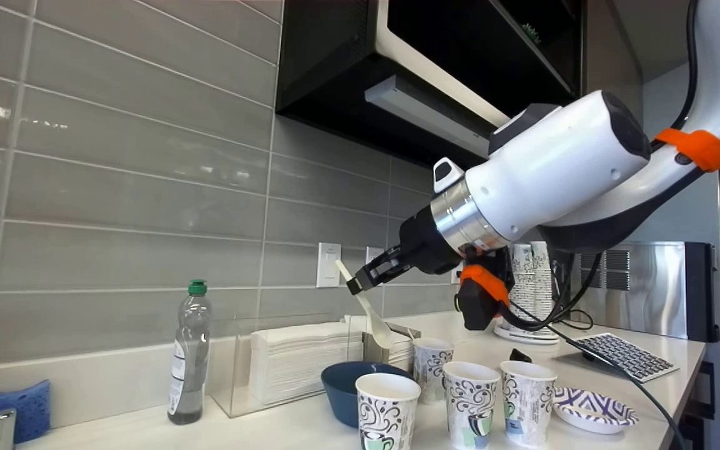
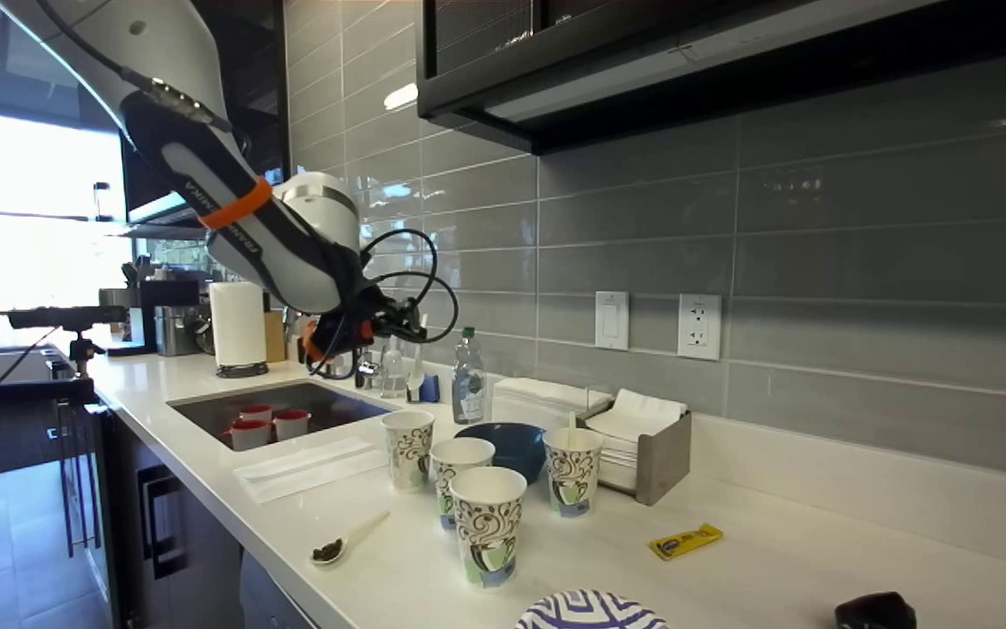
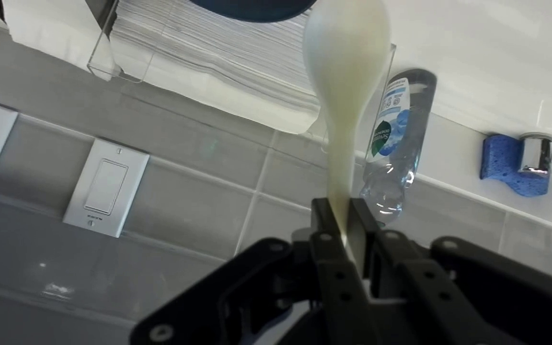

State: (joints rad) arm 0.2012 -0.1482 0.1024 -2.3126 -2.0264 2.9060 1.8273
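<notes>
Gripper (image 3: 342,216) pinches a smooth off-white plastic spoon (image 3: 345,57) by its slim handle: handle end pokes past the squared black fingertips (image 3: 322,215), rounded end hangs low, tilted. Spoon's in mid-air, off the glossy white slab counter (image 2: 590,550). Wrist view has the rounded end right beside a round dark-blue bowl (image 3: 257,10). Near that bowl: four tapered white paper cups (image 2: 487,528), dark swirl print, thin rims. Layered white paper napkins (image 1: 304,359) sit in a transparent flat-walled holder (image 1: 241,387); a waisted see-through plastic bottle with green cap (image 1: 189,369) stands just beside it.

Edges: counter's front edge runs straight, rectangular dark sink (image 2: 328,406) cut into the slab farther along. Glossy grey tile wall (image 1: 135,194) backs everything, pale grout lines; spoon-to-wall gap, can't judge. Dark boxy cabinet (image 1: 329,56) overhangs from the wall.

Room: open air around the spoon, fingertips higher than the cup rims. Cups crowd close together by the bowl; bottle stands apart from them.
</notes>
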